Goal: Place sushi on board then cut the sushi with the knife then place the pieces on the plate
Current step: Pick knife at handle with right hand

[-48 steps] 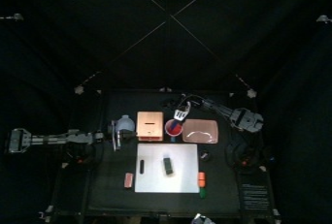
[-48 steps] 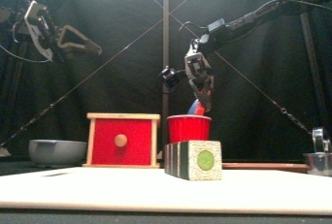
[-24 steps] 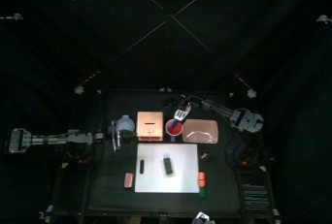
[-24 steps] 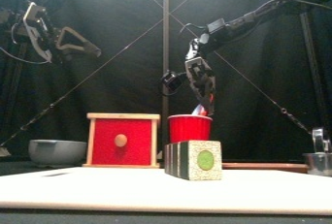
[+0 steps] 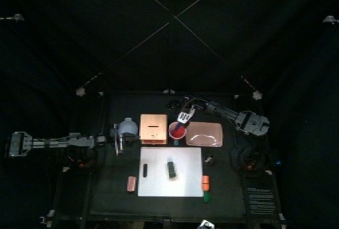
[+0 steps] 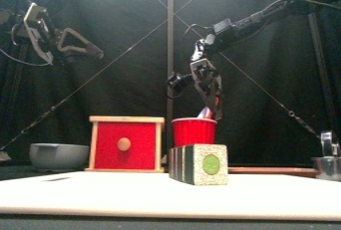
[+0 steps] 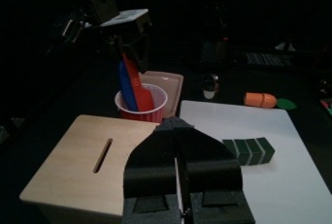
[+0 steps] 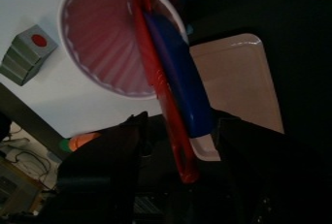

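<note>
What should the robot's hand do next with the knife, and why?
Probably lift the blue knife straight up out of the red cup. The right hand is around it above the cup, and the sushi roll sits on the white board in one piece.

Left arm [image 5: 54, 143]: enters from the left and is stretched out high and roughly level along the left side of the worktop [image 5: 99, 188]. In the front view its wrist sits high at the left edge, with the left end effector [image 6: 80, 45] angled inward and slightly down. In the left wrist view the two black jaws of this end effector [image 7: 176, 124] are pressed together with no gap and hold nothing.

Right arm [image 5: 232, 117]: enters from the right and reaches past the middle toward the back. In the front view its forearm [image 6: 260, 15] slopes down from the upper right. The wrist is bent so that the right end effector [image 6: 209, 97] points almost straight down, clear of the worktop.
</note>
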